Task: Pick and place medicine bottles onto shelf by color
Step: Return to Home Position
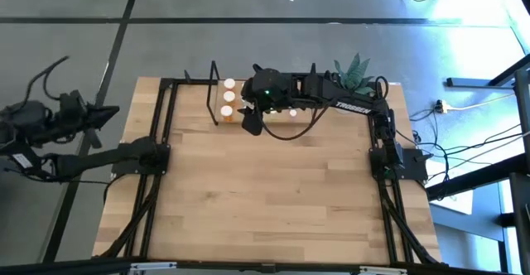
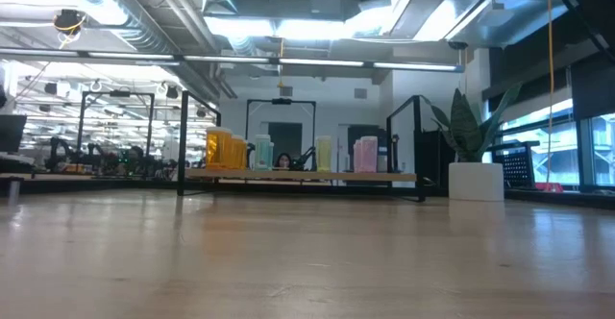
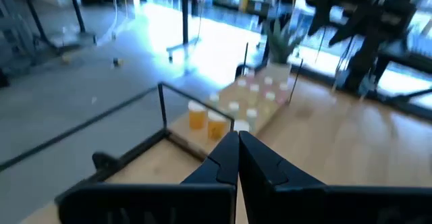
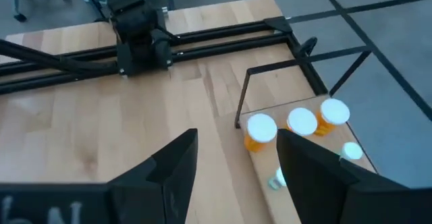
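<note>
The right claw (image 4: 236, 142), released, is hovering over orange bottles (image 4: 302, 121) on the shelf (image 2: 307, 176) at the table's (image 1: 273, 192) far edge; it should be rising straight before swinging home. Meanwhile the left claw (image 3: 237, 142) is hanging clenched beyond the left edge.

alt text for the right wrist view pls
The right gripper, open and empty, hangs over the wooden table beside the end of the shelf, where three orange bottles with white caps stand in a row. The base of the left arm sits farther across the table.
</note>
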Controlling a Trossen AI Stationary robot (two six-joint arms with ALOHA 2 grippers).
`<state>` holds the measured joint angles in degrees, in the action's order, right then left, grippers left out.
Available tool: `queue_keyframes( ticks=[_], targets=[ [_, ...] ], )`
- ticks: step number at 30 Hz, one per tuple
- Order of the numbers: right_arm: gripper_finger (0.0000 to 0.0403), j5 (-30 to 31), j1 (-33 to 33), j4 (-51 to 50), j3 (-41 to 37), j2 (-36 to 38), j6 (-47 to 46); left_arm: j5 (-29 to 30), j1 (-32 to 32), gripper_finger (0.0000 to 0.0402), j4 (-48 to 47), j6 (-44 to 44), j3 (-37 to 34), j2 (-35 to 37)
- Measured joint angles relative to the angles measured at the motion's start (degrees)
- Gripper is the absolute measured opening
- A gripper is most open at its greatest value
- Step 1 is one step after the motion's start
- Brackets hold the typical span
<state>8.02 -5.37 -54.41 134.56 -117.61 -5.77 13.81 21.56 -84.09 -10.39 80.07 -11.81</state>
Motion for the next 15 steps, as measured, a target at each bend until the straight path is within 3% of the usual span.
queue_keyframes(
  ticks=[7,11,15],
  targets=[
    [0.0153,7.3,0.0,-1.2,0.4,2.5,-0.3,0.1,0.0,0.0001,6.1,0.3,-7.5,11.6],
    [0.01,7.5,0.4,-1.9,0.3,4.2,-2.2,0.3,0.0,0.0001,2.5,0.6,-8.1,11.0],
    [0.0038,7.4,1.7,-2.8,0.4,7.1,-3.1,-1.5,0.0,0.0001,8.5,4.4,-11.2,10.9]
  ],
)
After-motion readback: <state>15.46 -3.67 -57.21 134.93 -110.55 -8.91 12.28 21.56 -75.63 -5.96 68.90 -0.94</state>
